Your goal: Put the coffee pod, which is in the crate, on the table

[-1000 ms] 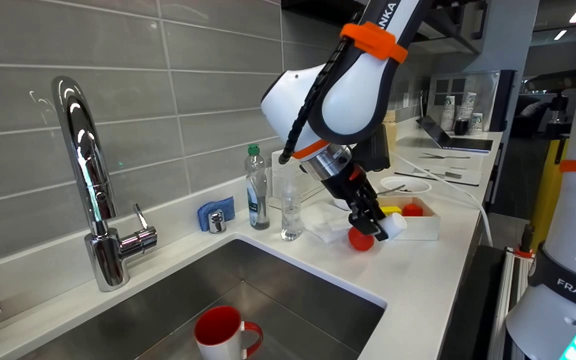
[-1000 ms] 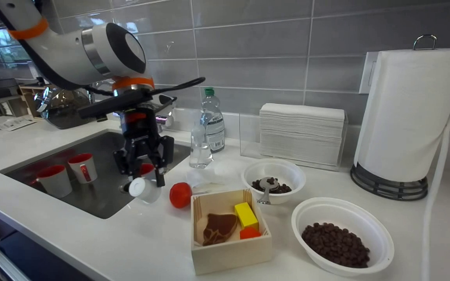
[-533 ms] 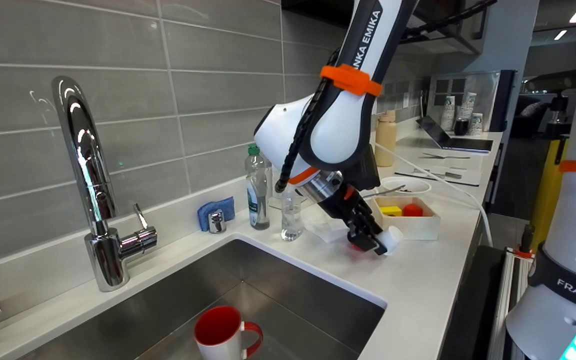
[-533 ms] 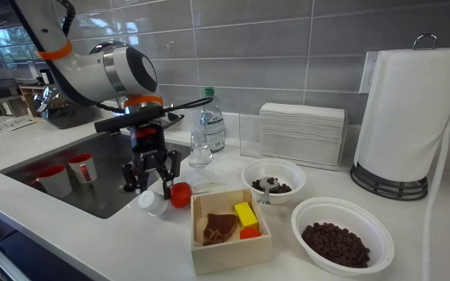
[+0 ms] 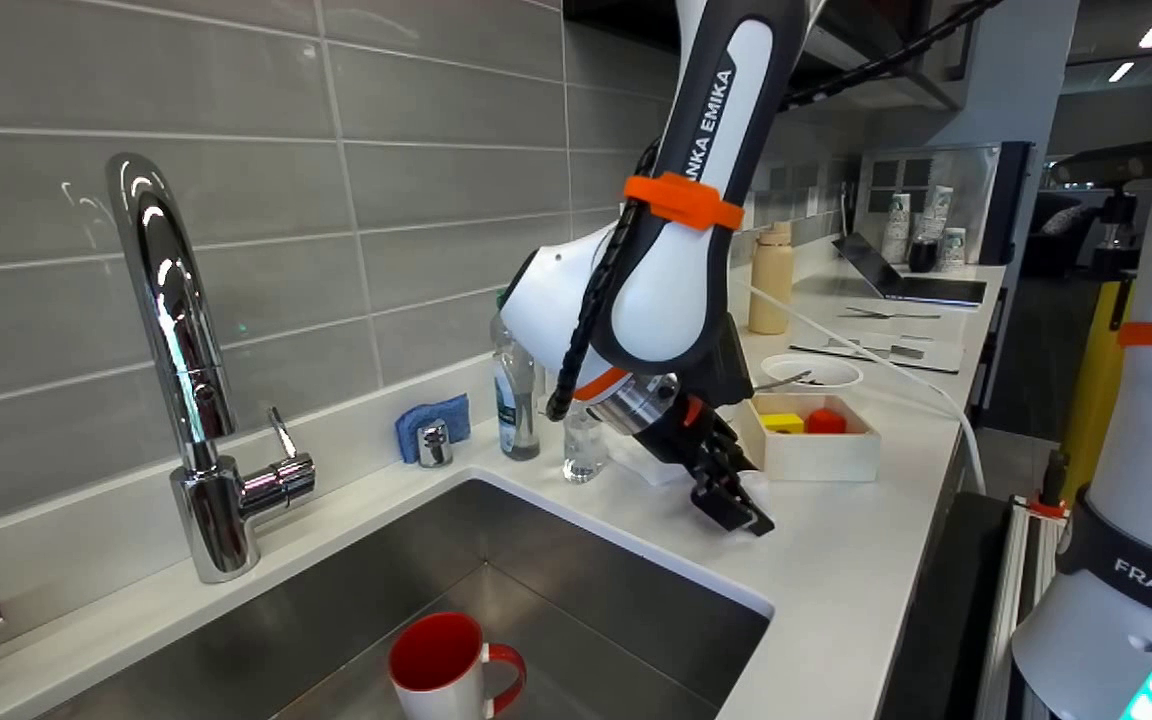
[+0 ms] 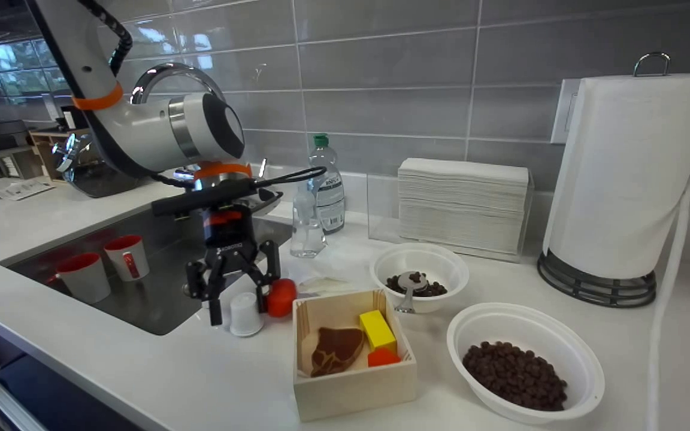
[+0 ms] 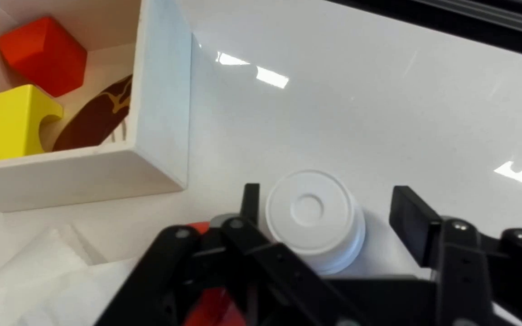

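The white coffee pod [image 6: 245,314] stands upright on the white countertop [image 6: 231,383], beside the crate. It also shows in the wrist view [image 7: 311,213], and is mostly hidden behind the gripper in an exterior view [image 5: 755,484]. My gripper [image 6: 238,312] is low over the counter and open, its fingers on both sides of the pod. In the wrist view a gap shows between the pod and the right finger [image 7: 413,226]; the left finger [image 7: 250,201] is close to the pod. The pale crate [image 6: 354,392] holds a brown steak piece, a yellow block and a red piece.
A red round object [image 6: 282,297] lies right beside the gripper finger. The steel sink [image 6: 165,311] with red-and-white mugs is behind. Two white bowls [image 6: 584,359] of dark chips, a clear bottle [image 6: 307,230], a soap bottle [image 6: 328,197] and napkins [image 6: 462,206] stand around.
My gripper has moved down to the counter and its fingers have opened. The pod, earlier held tilted at the fingertips, now stands upright on the counter. The crate has not moved.
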### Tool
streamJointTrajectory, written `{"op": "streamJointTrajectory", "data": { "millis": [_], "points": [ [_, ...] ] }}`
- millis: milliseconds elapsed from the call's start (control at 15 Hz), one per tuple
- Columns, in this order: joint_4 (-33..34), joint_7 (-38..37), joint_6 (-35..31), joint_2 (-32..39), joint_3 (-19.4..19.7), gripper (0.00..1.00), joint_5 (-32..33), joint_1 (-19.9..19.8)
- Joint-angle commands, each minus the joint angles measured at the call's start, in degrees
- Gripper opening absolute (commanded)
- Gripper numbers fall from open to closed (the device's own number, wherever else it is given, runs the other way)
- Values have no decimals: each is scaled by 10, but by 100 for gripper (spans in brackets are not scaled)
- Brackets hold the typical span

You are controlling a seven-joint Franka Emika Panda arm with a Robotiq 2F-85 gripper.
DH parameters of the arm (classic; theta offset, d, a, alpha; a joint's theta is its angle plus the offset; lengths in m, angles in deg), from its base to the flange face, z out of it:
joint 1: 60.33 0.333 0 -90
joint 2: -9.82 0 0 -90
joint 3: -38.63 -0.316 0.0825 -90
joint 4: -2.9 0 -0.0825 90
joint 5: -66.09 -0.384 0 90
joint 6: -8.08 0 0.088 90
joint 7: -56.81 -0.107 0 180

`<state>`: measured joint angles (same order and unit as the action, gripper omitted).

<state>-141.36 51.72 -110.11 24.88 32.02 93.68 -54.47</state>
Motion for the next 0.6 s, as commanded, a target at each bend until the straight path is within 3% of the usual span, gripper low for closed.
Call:
{"op": "streamJointTrajectory", "data": {
  "millis": [0,533],
  "points": [
    [13,8,-3,-3,12,100,3,6],
    [-18,53,33,-127,31,100,-29,-18]
  ]
}}
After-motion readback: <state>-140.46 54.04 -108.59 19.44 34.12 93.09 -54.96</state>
